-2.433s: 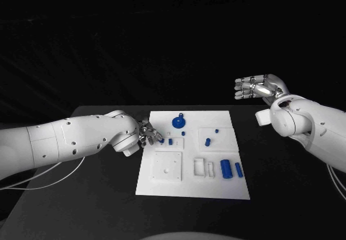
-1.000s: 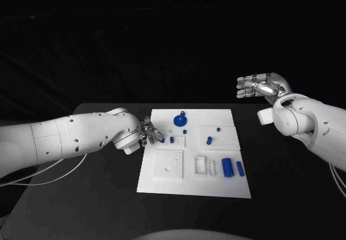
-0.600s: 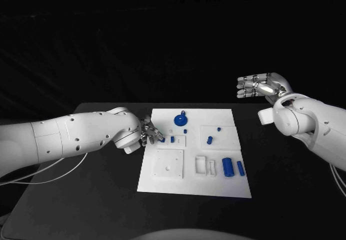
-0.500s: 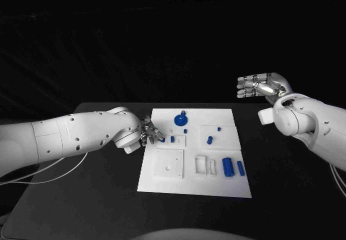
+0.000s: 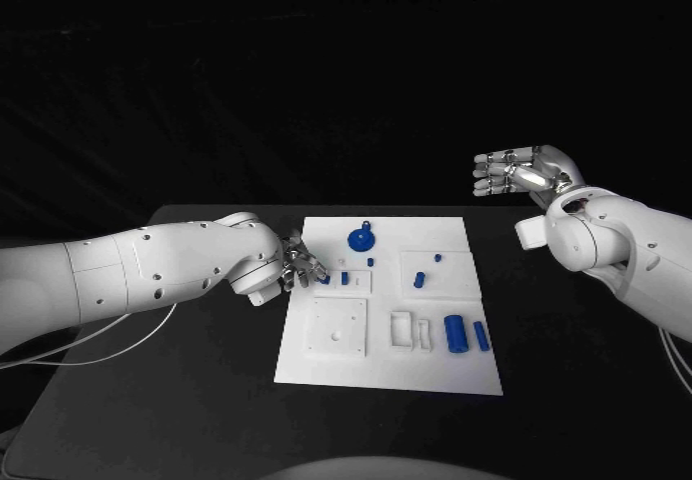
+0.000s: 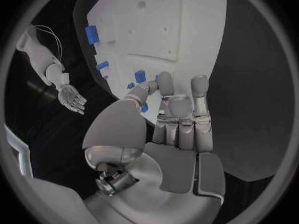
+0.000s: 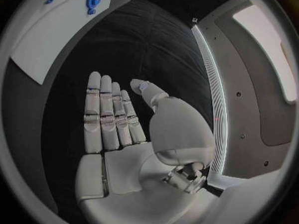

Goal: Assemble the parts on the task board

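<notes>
The white task board point(image 5: 389, 350) lies in the middle of the black table. My left hand point(image 5: 299, 268) is low at the board's left edge, fingers curled beside a small blue part point(image 5: 320, 279). In the left wrist view, the thumb and a fingertip of this hand point(image 6: 177, 119) meet beside a small blue part point(image 6: 140, 76); whether they pinch it is unclear. My right hand point(image 5: 519, 172) is raised above the table's far right, palm point(image 7: 115, 124) bare and fingers side by side. A blue round part point(image 5: 359, 238) sits at the board's far end and two blue cylinders point(image 5: 456, 334) at its right.
More small blue parts point(image 5: 420, 280) stand in the board's middle right block. A square white plate point(image 5: 336, 330) and two white slots point(image 5: 410, 331) occupy the near half. Bare black table point(image 5: 173, 400) surrounds the board. Thin white cables point(image 5: 87, 355) trail under my left arm.
</notes>
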